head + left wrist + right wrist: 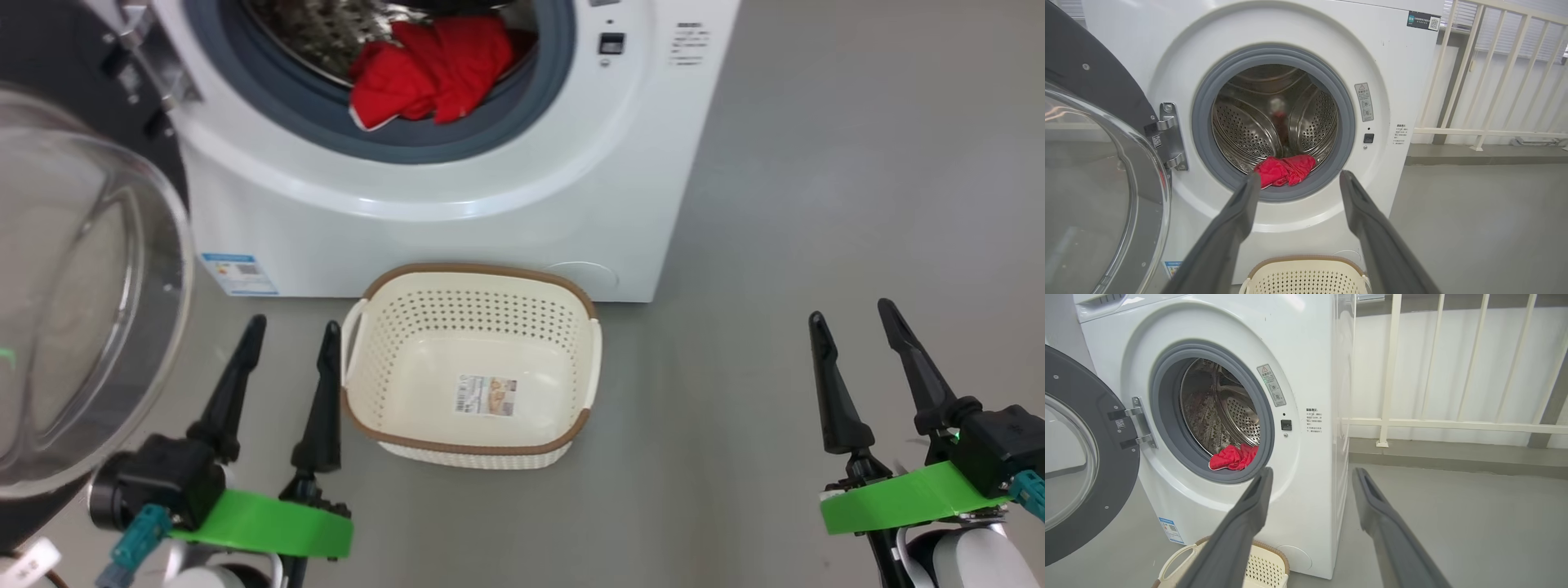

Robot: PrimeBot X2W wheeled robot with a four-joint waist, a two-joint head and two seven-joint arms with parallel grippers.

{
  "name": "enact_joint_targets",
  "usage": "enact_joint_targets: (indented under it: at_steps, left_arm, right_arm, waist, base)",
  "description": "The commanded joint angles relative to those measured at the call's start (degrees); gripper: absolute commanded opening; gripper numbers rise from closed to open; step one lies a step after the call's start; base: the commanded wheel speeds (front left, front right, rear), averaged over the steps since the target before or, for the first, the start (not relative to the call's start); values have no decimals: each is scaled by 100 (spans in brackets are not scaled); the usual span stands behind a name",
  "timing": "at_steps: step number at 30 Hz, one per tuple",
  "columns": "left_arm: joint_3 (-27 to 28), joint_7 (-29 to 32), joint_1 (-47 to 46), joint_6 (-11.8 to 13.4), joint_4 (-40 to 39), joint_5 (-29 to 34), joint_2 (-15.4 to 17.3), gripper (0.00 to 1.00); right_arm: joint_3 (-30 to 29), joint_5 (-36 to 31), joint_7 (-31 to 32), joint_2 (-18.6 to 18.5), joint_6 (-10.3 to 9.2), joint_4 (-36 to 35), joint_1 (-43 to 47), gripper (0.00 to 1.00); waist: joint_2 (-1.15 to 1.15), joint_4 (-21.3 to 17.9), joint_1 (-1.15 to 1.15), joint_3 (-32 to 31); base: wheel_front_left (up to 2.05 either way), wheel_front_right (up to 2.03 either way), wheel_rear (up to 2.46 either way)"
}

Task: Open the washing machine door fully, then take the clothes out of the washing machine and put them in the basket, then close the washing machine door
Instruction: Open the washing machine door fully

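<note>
The white washing machine (457, 220) stands ahead with its door (73, 302) swung wide to the left, glass bowl facing out. Red clothes (433, 69) lie at the front lip of the steel drum, over the grey ring; they also show in the left wrist view as clothes (1286, 169) and in the right wrist view as clothes (1233, 457). The cream basket (563, 322) sits on the floor before the machine, with nothing in it. My left gripper (294, 331) hovers open just left of the basket. My right gripper (853, 314) is open well to the basket's right.
Grey floor (816, 204) spreads to the machine's right. A white railing (1453, 424) runs along the wall beside the machine. The open door's glass bowl bulges close to my left arm.
</note>
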Motion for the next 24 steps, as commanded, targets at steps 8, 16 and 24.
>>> enact_joint_targets:
  at_steps: [8, 16, 24]
  left_arm:
    - [193, -260, 266, -70, 159, 20, 101, 100]
    - [215, -343, 615, -44, 205, 49, 33, 100]
    - [286, -362, 969, -22, 118, 23, 34, 100]
  right_arm:
    - [142, -44, -112, 1, 36, -126, -41, 100]
    - [171, -44, -130, 1, 36, -198, 191, 100]
    - [90, -81, -133, 1, 36, -300, 539, 100]
  waist:
    - [0, -540, 0, -162]
    - [0, -680, 0, -401]
    - [0, -662, 0, -603]
  base:
    - [0, 0, 0]
    - [0, 0, 0]
    - [0, 0, 0]
